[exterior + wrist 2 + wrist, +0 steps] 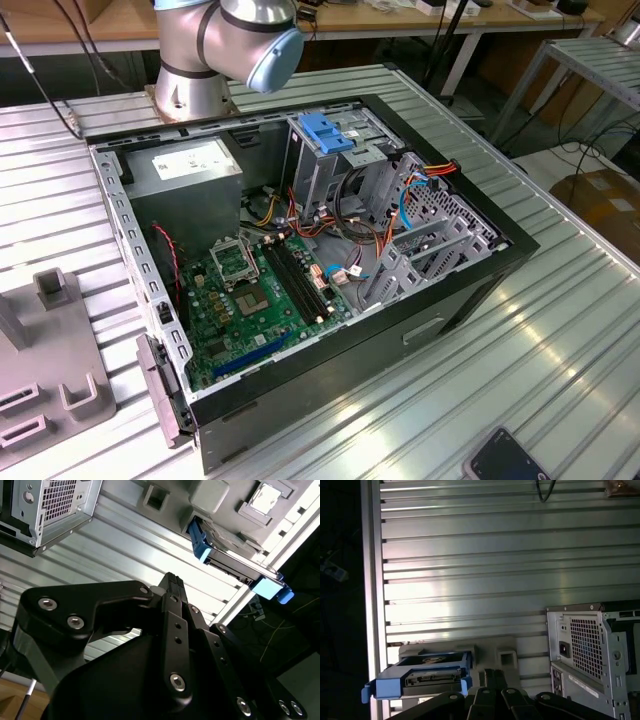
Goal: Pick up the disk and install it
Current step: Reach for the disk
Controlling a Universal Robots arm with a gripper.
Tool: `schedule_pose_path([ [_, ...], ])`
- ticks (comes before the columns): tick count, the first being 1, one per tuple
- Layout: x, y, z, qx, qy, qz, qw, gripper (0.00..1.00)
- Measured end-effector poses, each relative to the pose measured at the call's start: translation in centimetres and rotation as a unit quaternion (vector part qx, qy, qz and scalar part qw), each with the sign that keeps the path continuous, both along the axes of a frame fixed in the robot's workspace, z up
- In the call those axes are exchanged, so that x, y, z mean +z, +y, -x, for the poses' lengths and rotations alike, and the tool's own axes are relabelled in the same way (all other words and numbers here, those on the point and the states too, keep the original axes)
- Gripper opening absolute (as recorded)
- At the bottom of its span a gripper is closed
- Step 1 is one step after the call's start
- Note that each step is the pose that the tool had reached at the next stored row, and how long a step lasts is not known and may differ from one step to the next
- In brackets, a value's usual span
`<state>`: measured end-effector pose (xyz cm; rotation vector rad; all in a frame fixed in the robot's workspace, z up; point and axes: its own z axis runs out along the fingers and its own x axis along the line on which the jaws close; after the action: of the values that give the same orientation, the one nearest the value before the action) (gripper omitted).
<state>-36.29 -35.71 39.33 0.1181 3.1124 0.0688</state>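
Blue-railed disk sits in a grey holder at the edge of the ribbed metal table, well apart from the open case. Gripper hangs over the table near the disk, not touching it. Fingers are pressed together, grasping nothing.

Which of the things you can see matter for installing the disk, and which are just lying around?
Part of the job:
- the disk, sitting in the grey holder
- the gripper
- the open computer case and its drive cage

Just lying about:
- the dark phone-like device
- the brown box
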Motion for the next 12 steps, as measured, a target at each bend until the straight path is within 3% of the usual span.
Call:
schedule_pose_path([
  [10, 0.00, -0.01, 1.31, 0.000, 0.0000, 0.0001, 1.00000, 0.10],
  [12, 0.01, 0.00, 1.44, 0.000, -0.0001, 0.0015, 1.00000, 0.10],
])
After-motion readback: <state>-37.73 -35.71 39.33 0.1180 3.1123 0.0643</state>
